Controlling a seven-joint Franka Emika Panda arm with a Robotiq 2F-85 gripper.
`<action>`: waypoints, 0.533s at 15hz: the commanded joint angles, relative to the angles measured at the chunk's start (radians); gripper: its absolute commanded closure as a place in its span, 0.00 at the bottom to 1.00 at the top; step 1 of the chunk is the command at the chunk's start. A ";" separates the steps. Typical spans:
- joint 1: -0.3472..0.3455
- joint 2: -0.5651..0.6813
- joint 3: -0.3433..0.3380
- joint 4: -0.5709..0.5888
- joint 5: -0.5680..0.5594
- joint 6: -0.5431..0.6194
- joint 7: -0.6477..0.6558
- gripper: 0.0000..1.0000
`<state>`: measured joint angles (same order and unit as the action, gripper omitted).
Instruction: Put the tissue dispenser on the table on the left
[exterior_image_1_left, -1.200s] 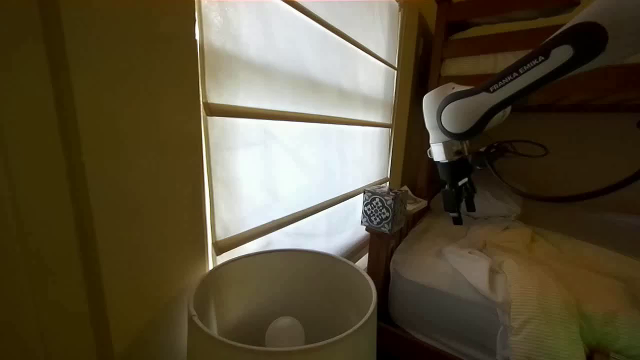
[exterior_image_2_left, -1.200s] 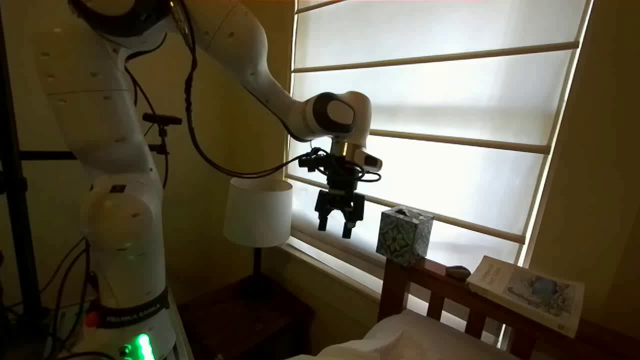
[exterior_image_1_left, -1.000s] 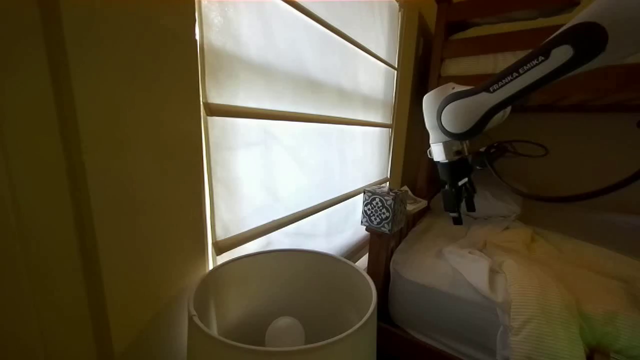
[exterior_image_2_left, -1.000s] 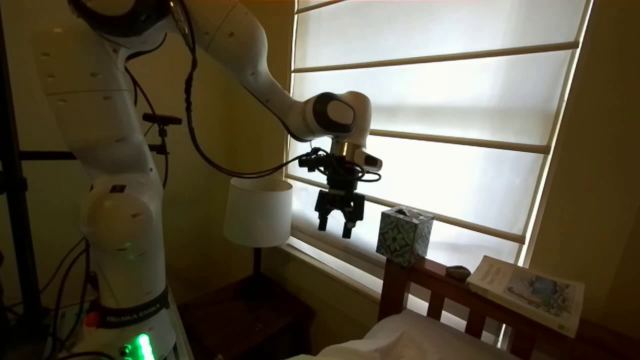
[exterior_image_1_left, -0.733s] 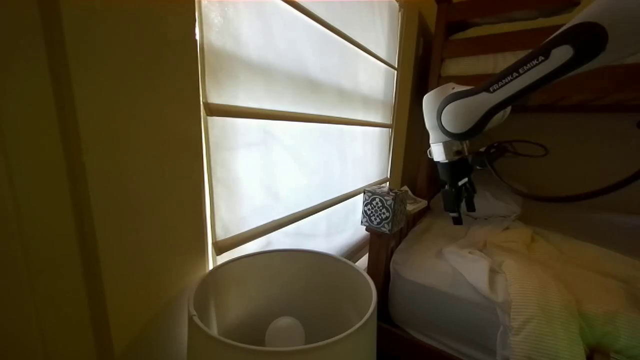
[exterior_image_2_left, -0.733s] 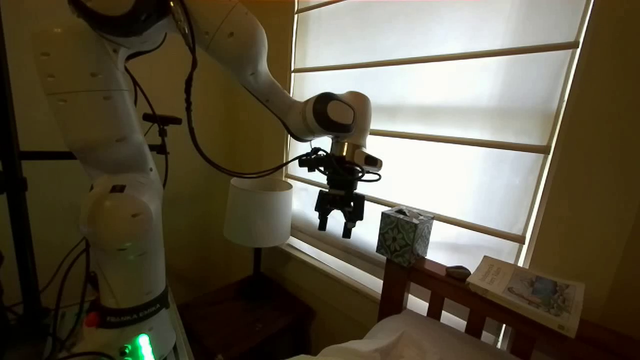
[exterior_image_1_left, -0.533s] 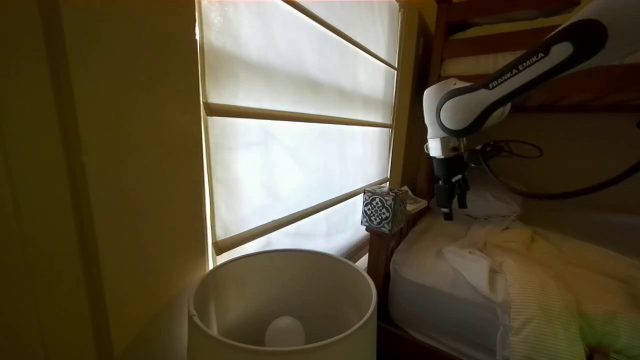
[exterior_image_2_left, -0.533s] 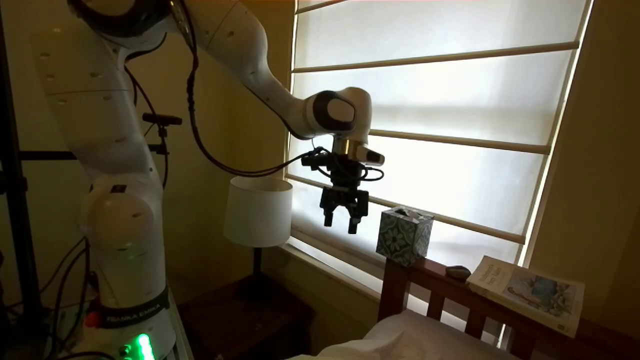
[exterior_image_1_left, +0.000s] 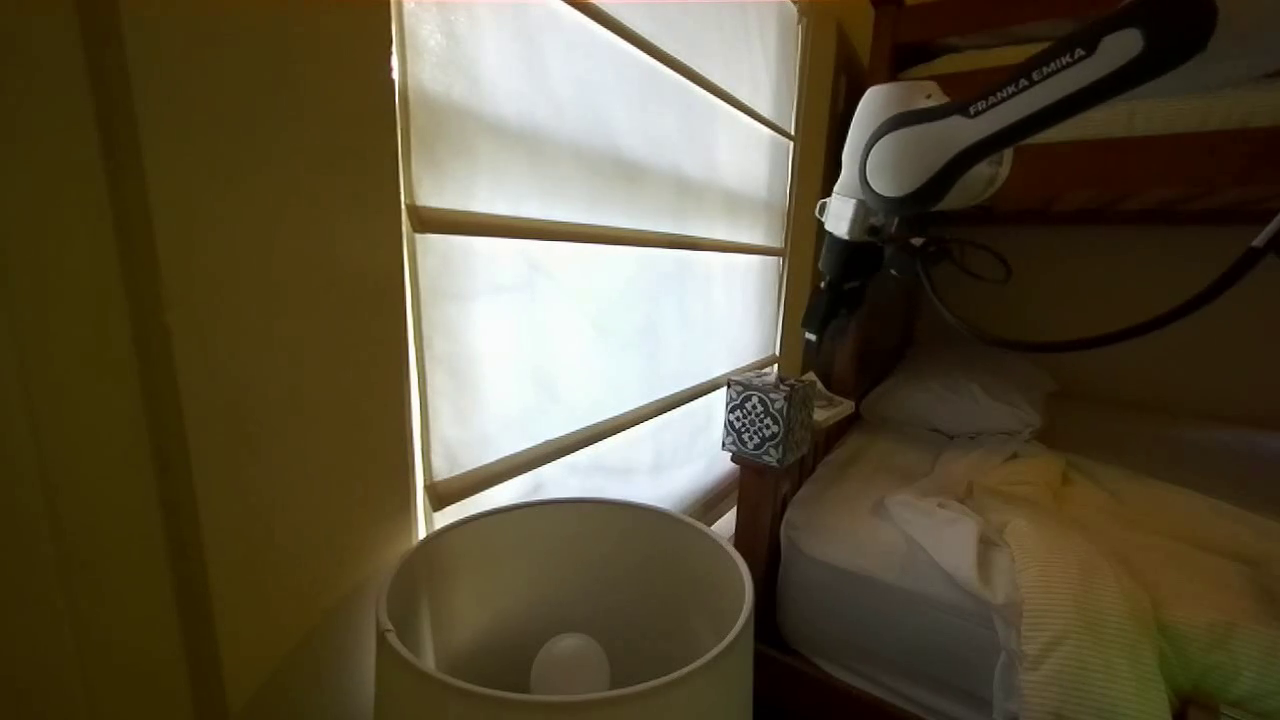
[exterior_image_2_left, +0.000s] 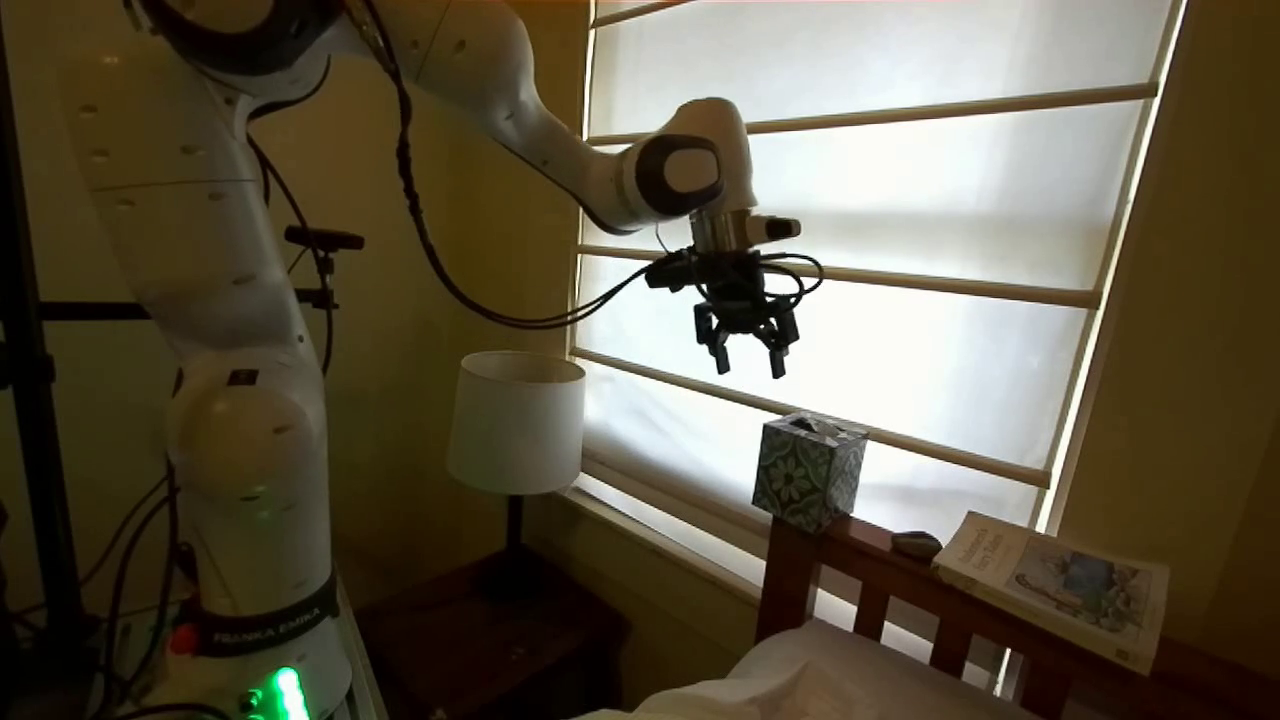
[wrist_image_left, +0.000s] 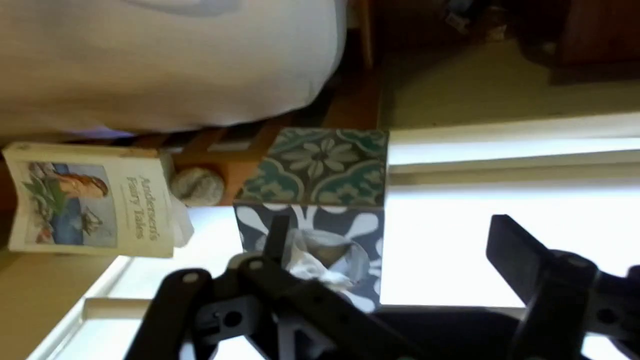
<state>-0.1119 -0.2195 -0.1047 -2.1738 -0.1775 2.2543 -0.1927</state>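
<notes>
The tissue dispenser is a patterned cube with an opening on top. It stands on the bed-rail post in both exterior views (exterior_image_1_left: 755, 422) (exterior_image_2_left: 808, 475). The wrist view shows its top and a side (wrist_image_left: 320, 172), with white tissue in the opening. My gripper (exterior_image_2_left: 750, 366) is open and empty, above the dispenser and a little to its left in that exterior view. It also shows in an exterior view (exterior_image_1_left: 812, 345) above and behind the dispenser. In the wrist view the fingers (wrist_image_left: 391, 235) are wide apart; one overlaps the dispenser's top. A dark wooden table (exterior_image_2_left: 480, 640) stands below the lamp.
A white lampshade (exterior_image_2_left: 517, 425) rises over the table. A stone (exterior_image_2_left: 915, 544) and a book (exterior_image_2_left: 1055, 590) lie along the wooden rail (exterior_image_2_left: 870, 560). A window blind (exterior_image_2_left: 900, 350) is behind the dispenser. The bed (exterior_image_1_left: 900, 560) lies beside the rail.
My gripper stays still at first, then rises and moves toward the dispenser, ending higher and tilted. The fingers are open throughout. The dispenser has not moved.
</notes>
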 joint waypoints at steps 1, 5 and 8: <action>0.017 0.011 -0.011 0.022 0.055 0.001 -0.052 0.00; 0.031 0.057 -0.023 0.070 0.118 0.001 -0.119 0.00; 0.038 0.102 0.004 0.093 0.082 0.154 -0.034 0.00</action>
<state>-0.0807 -0.1549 -0.1228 -2.1067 -0.0720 2.3223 -0.2834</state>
